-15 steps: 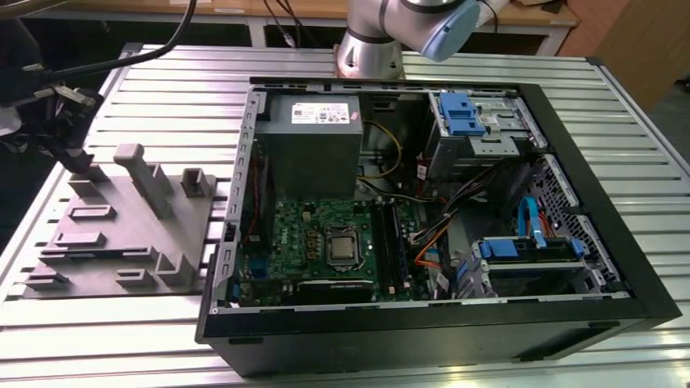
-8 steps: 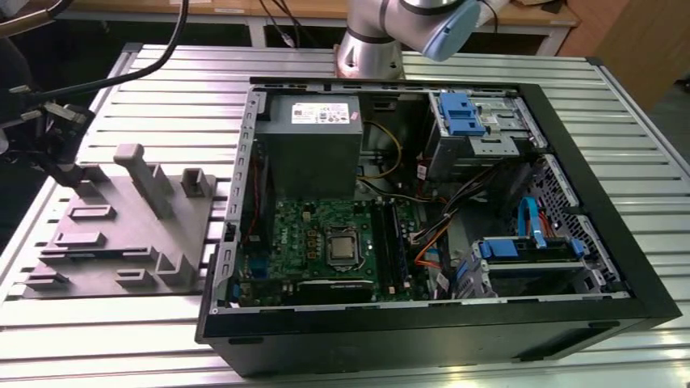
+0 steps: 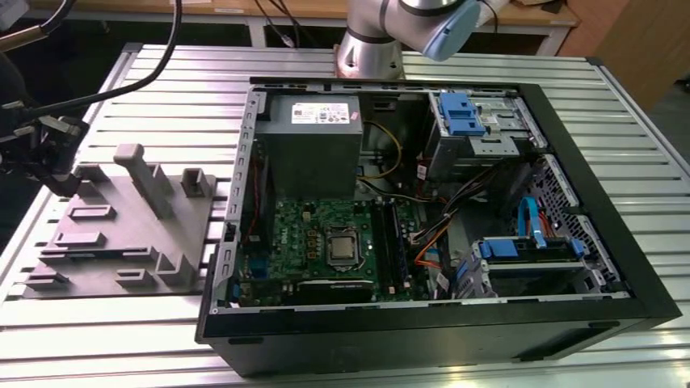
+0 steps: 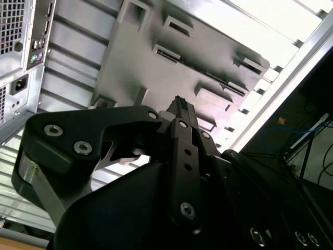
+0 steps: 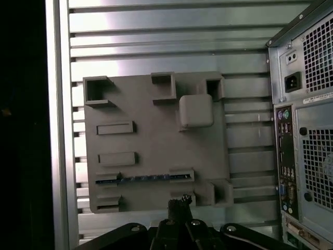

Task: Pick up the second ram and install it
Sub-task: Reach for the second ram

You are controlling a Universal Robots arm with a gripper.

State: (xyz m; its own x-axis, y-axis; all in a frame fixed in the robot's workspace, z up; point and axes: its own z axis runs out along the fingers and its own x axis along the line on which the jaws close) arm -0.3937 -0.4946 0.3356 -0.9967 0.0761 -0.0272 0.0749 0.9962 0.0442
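We see our gripper (image 5: 179, 202) with its fingertips drawn together and nothing between them. It hangs over one edge of the grey fixture plate (image 5: 156, 135), and the tips do not touch the plate.

Nearest to the gripper is the second ram (image 5: 143, 178). In the first wrist view it is a thin dark strip with a bluish edge, standing on its long side in a long slot of the plate. It lies well below the fingertips, apart from them and crosswise to the way they point. It is not in the gripper and not in the computer.

Farther out from the gripper, the plate has several shorter slots and square pockets. An upright post (image 5: 196, 110) rises near the plate's far edge.

In the second wrist view the gripper (image 4: 178, 104) points at the same plate (image 4: 156, 73) from a slanted angle, with its black linkage in front.

Under the plate we see the slatted table (image 3: 173, 81). In the exterior view the gripper (image 3: 61, 184) is at the exterior view's left, over the plate's corner. The open computer case (image 3: 431, 331) lies on its side past the plate, well apart from the gripper. Inside the case is the green motherboard (image 3: 307, 230), with the black memory slots (image 3: 393, 242) just beside the processor (image 3: 342, 246). We cannot tell whether any slot is filled.
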